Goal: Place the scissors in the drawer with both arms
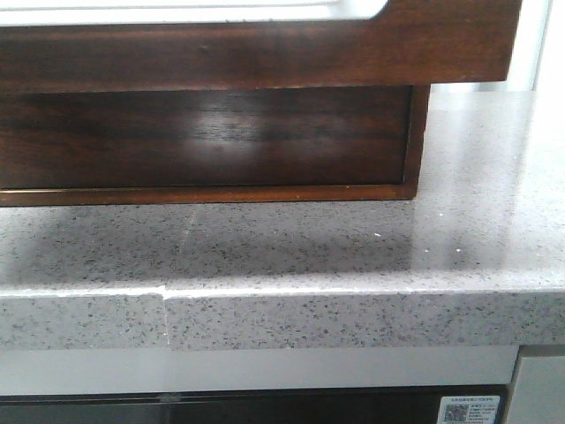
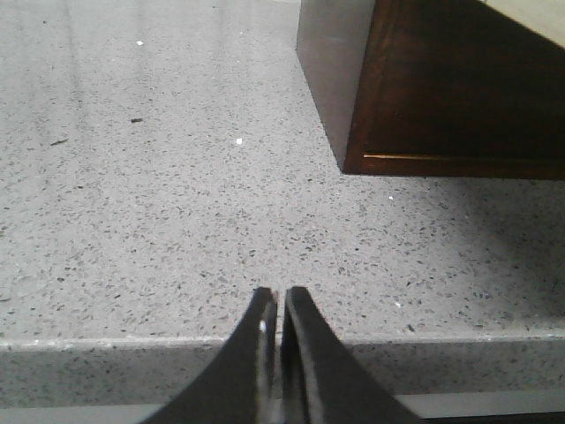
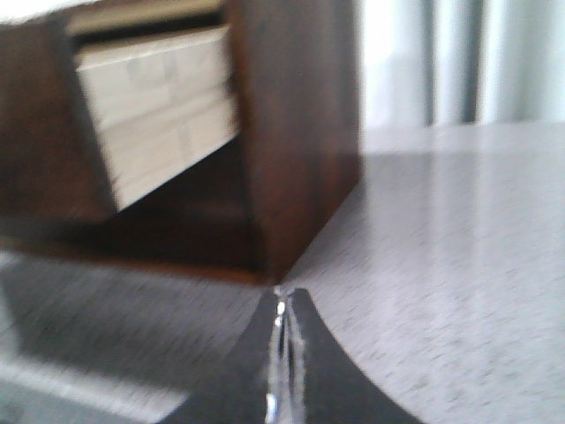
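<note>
Showing the drawer (image 3: 159, 124) pulled out, right wrist best; both grippers (image 2: 278, 305) (image 3: 284, 305) closed, empty.

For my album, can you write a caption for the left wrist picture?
Closed gripper hovering at the speckled counter edge, near the dark wooden cabinet corner.

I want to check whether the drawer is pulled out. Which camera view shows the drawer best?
The right wrist view: the drawer stands pulled out of the cabinet frame, its pale side showing, though blurred. The front view shows only its dark glossy front from below. The left wrist view shows just a cabinet corner and a bit of the drawer's pale side.
</note>
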Controlling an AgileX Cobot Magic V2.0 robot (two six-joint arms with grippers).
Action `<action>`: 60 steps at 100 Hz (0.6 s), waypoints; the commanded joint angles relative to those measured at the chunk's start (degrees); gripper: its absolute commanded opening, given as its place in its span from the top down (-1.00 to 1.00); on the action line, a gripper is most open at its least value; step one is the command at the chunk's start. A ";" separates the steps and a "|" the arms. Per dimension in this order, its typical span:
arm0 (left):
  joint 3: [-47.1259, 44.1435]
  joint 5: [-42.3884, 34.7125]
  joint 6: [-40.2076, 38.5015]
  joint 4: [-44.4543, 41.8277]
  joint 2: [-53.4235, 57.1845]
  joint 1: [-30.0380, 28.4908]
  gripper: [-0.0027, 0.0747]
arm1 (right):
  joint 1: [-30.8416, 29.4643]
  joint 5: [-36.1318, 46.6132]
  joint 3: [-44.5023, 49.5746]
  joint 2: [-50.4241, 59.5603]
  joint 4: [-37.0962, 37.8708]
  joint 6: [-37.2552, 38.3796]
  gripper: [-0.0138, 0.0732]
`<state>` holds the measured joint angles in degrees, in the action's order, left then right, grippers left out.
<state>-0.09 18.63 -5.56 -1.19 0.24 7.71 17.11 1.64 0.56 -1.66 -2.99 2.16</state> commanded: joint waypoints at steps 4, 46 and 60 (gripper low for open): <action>-1.07 -3.51 -0.02 0.36 1.51 -0.13 0.99 | -5.63 5.35 1.63 1.50 11.40 11.11 0.82; -1.07 -3.51 -0.02 0.36 1.51 -0.13 0.99 | -21.89 1.06 1.63 3.25 13.24 13.13 0.82; -1.07 -3.51 -0.02 0.36 1.51 -0.13 0.99 | -22.92 -5.98 1.63 3.25 12.68 11.58 0.82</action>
<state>-0.09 18.63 -5.56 -1.19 0.24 7.71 -5.17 -4.51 0.56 0.52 9.30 15.02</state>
